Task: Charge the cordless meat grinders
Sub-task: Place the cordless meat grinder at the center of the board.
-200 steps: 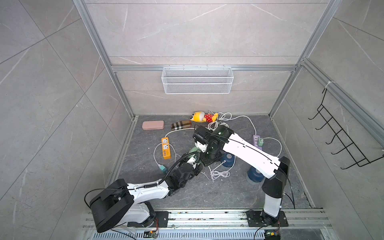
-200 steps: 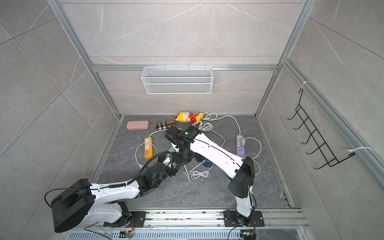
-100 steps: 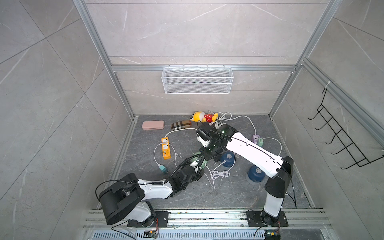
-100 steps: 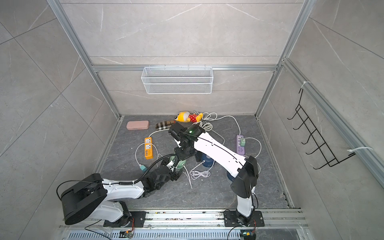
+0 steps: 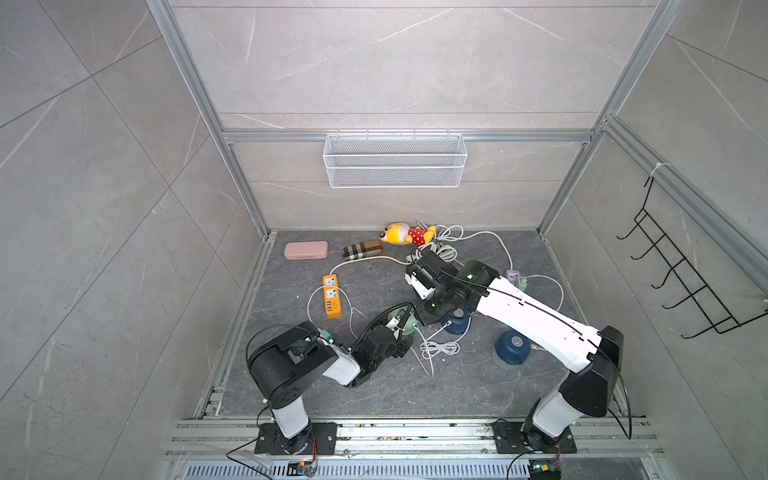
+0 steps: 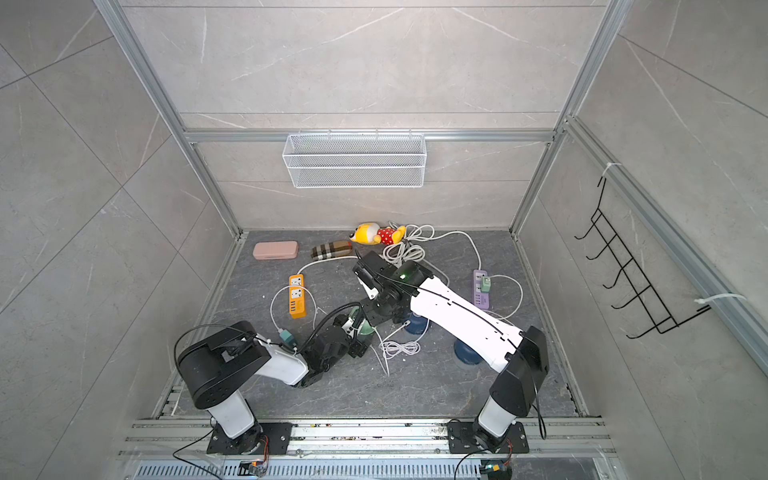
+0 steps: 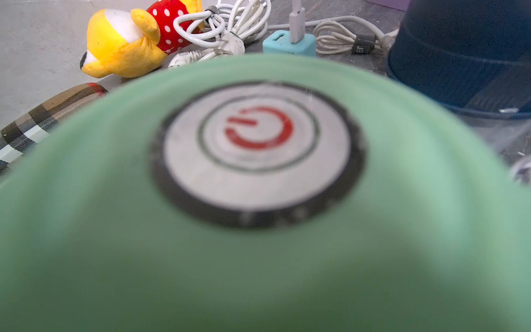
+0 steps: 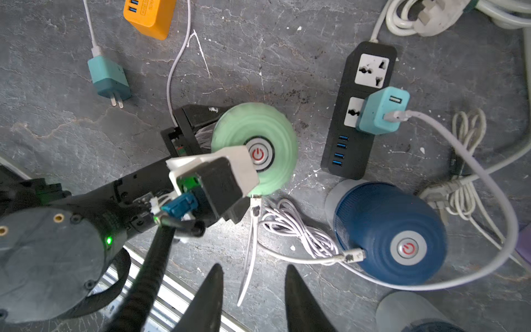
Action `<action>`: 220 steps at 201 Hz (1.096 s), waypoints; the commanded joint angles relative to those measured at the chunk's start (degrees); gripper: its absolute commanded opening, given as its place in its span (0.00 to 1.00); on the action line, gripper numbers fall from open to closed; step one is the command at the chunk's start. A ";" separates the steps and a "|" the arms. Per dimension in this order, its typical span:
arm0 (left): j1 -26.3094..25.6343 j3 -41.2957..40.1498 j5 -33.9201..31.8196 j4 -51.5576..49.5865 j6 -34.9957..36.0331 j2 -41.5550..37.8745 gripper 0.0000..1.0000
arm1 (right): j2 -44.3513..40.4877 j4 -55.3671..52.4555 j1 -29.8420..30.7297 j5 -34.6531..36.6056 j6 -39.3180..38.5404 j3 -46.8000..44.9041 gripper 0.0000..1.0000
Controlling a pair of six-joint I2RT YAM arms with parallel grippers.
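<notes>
My left hand [image 5: 400, 332] clasps the mint green grinder [image 8: 275, 126]. My right hand [image 8: 253, 293], part-open and empty, hangs above the cable plug [image 8: 254, 207] at its base.

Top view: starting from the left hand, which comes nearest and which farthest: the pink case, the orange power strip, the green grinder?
1. The green grinder, gripped in the left hand itself.
2. The orange strip, on the floor ahead and to the left.
3. The pink case, farther back on the left.
</notes>
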 commanded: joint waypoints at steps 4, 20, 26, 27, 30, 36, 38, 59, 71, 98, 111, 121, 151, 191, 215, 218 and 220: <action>2.05 2.33 1.13 10.96 -4.31 2.56 0.49 | -2.21 1.34 -0.46 0.85 1.01 -1.49 0.38; 2.98 2.46 1.88 11.93 -5.53 4.18 0.51 | -2.62 1.35 -0.88 1.02 1.03 -1.72 0.38; 3.12 2.47 2.09 12.32 -5.65 4.82 0.53 | -2.79 1.35 -1.01 1.03 0.99 -1.68 0.38; 3.13 2.50 2.07 12.36 -5.66 4.95 0.54 | -2.75 1.35 -1.07 1.03 1.03 -1.61 0.38; 3.15 2.46 2.05 12.54 -5.76 5.22 0.56 | -2.83 1.37 -1.14 1.03 1.00 -1.68 0.38; 3.10 2.38 1.84 12.82 -5.75 5.62 0.60 | -2.96 1.43 -1.22 1.03 0.94 -1.66 0.39; 3.14 2.31 1.80 12.91 -5.75 5.74 0.62 | -2.98 1.44 -1.18 1.07 0.93 -1.63 0.38; 3.15 1.56 1.46 13.51 -6.02 6.76 0.80 | -2.90 1.55 -1.58 1.03 0.80 -1.53 0.39; 3.15 0.89 1.36 13.79 -6.36 7.04 0.91 | -2.81 1.71 -1.70 0.90 0.85 -1.29 0.39; 2.97 -0.94 0.59 13.99 -6.81 6.59 1.00 | -2.29 1.91 -1.93 0.44 0.72 -0.76 0.39; 2.43 -1.67 -0.20 13.79 -6.60 6.09 1.00 | -2.24 2.12 -1.94 0.27 0.63 -0.57 0.39; 1.74 -2.29 -0.84 13.17 -6.10 5.48 1.00 | -2.16 2.10 -2.00 0.24 0.58 -0.44 0.39; -0.39 -4.17 -4.19 10.45 -5.58 2.75 1.00 | -2.19 2.31 -2.07 0.24 0.47 -0.18 0.40; -2.29 -6.21 -7.92 6.92 -6.00 -1.72 1.00 | -2.39 2.84 -2.13 -0.20 0.51 -0.85 0.44; -2.82 -6.31 -9.37 -0.14 -7.20 -5.91 1.00 | -2.86 3.53 -2.11 -0.08 0.55 -1.67 0.47; -2.95 -6.19 -9.38 -1.47 -7.43 -6.56 1.00 | -2.81 3.62 -2.10 -0.07 0.59 -1.78 0.47; -3.04 -6.11 -9.29 -2.25 -7.67 -7.09 1.00 | -2.79 3.63 -2.15 -0.04 0.60 -1.80 0.47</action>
